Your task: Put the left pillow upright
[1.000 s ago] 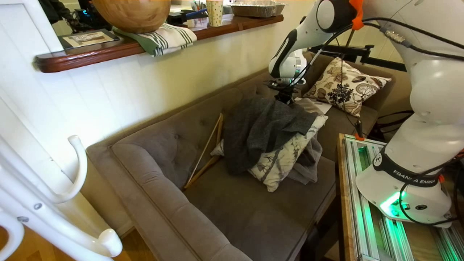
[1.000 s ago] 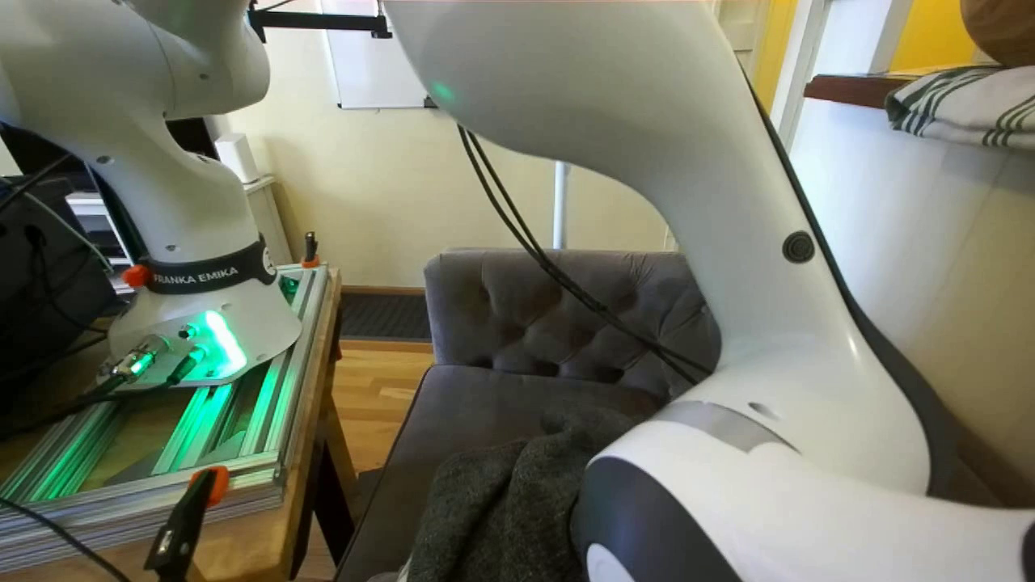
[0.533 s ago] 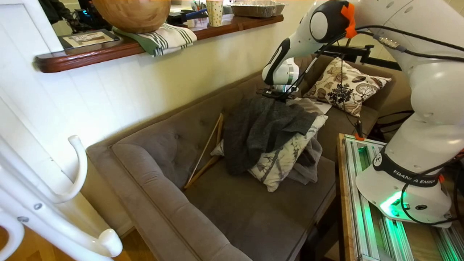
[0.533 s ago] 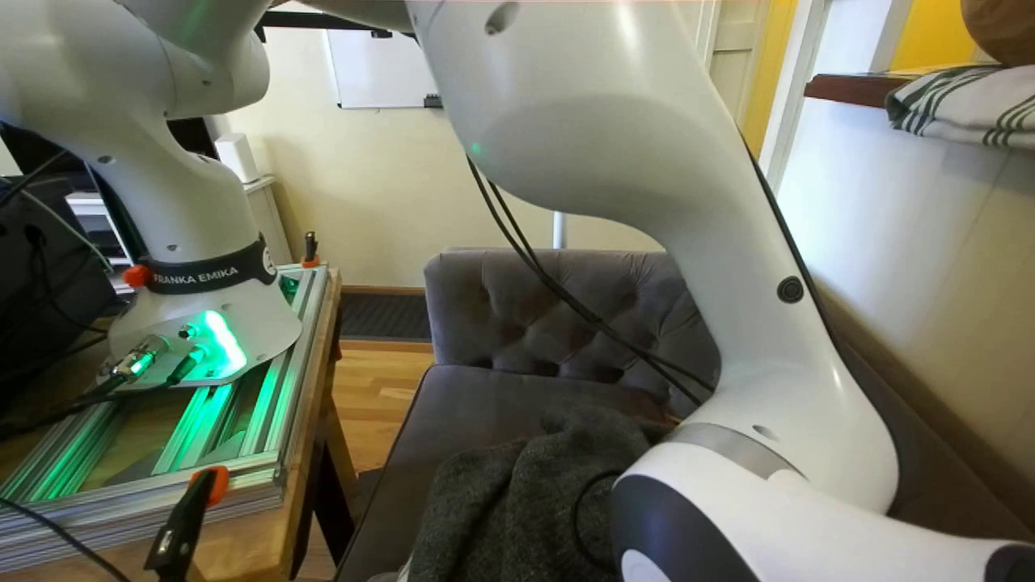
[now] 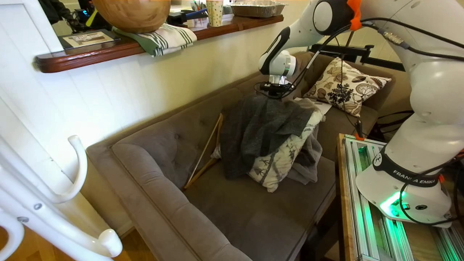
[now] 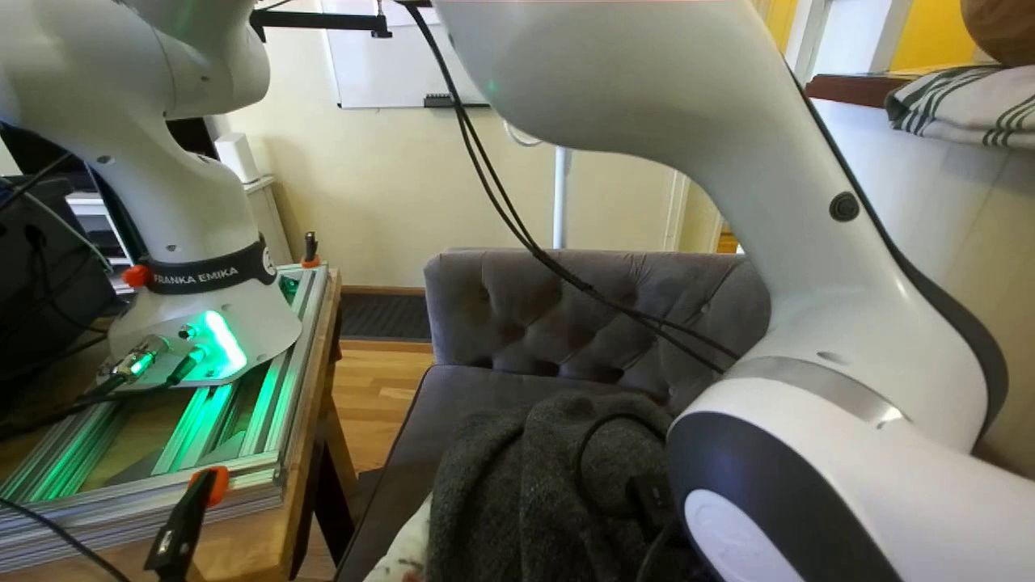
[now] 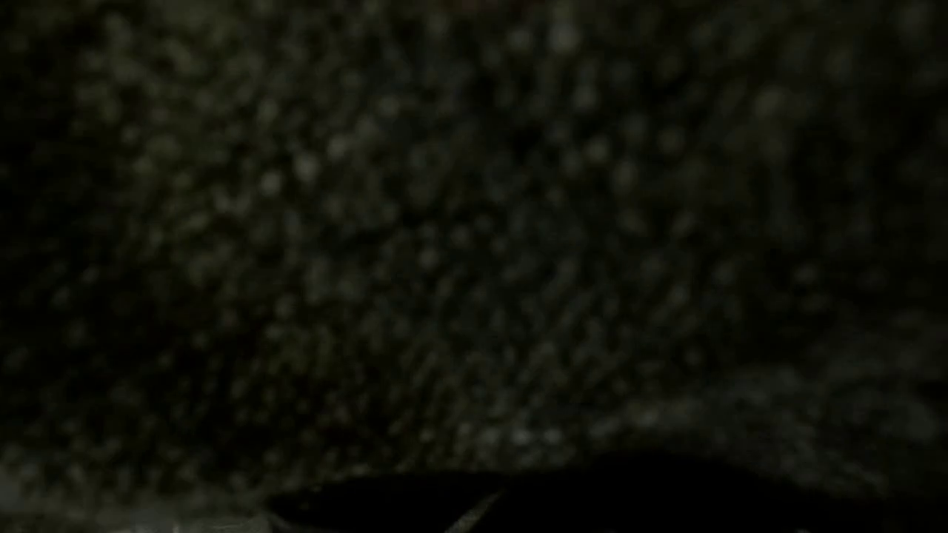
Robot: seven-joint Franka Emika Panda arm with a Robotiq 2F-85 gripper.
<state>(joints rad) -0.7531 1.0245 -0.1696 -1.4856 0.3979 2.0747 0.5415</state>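
Observation:
The left pillow (image 5: 281, 161), pale with a faint grey pattern, leans on the sofa seat with dark grey cloth (image 5: 266, 127) draped over most of it. In an exterior view its pale edge (image 6: 408, 546) shows beside the cloth (image 6: 534, 493). My gripper (image 5: 277, 97) is at the top back edge of the cloth, by the sofa back. Its fingertips are hidden in the cloth. In the wrist view the cloth (image 7: 444, 222) fills the dark picture, and the black fingers (image 7: 474, 507) sit close together at the bottom. The gripper looks shut on the cloth; whether pillow fabric is also gripped is hidden.
A smaller leaf-print pillow (image 5: 346, 87) stands at the sofa's far end. A wooden hanger (image 5: 206, 156) leans on the sofa back (image 5: 170, 141). Lighter grey cloth (image 5: 308, 166) lies beside the pillow. A wooden ledge (image 5: 90, 54) runs above. The robot's table (image 5: 342, 203) borders the seat.
The gripper went down into the cloth, then rose slightly and shifted toward the sofa's near end. The cloth and the pillow's upper edge moved with it.

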